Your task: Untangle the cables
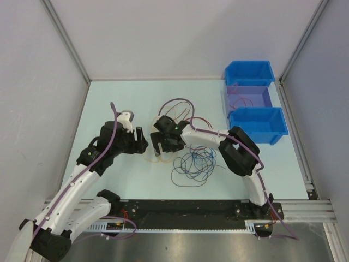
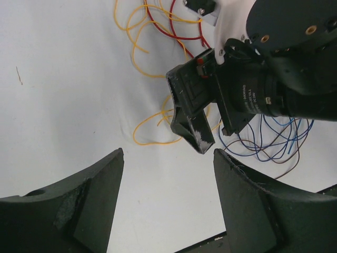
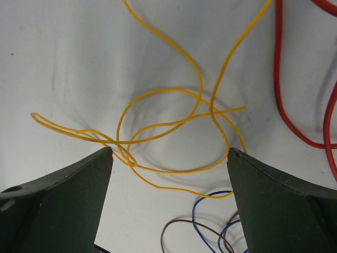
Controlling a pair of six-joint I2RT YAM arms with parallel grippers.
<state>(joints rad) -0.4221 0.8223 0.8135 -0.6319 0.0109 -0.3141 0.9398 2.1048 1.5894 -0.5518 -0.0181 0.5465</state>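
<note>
The cables [image 1: 191,161] are thin, bendy wires. They lie on the smooth pale table [image 1: 109,103], near the middle, just past the two grippers. The yellow wire [image 3: 179,123] curls in loose loops that cross each other. A shiny red wire [image 3: 277,63] bends beside it and runs off the picture's edge. Blue wires [image 2: 263,145] and a brown wire [image 3: 181,221] make a messy pile, and it is hard to tell which goes over which. The right gripper [image 3: 169,152] is over the yellow loops, its dark jaws wide apart and holding nothing. The left gripper [image 2: 168,153] is wide and empty too. Two blue bins [image 1: 275,131] and a purple bin [image 1: 267,95] of hard plastic sit at the far right.
</note>
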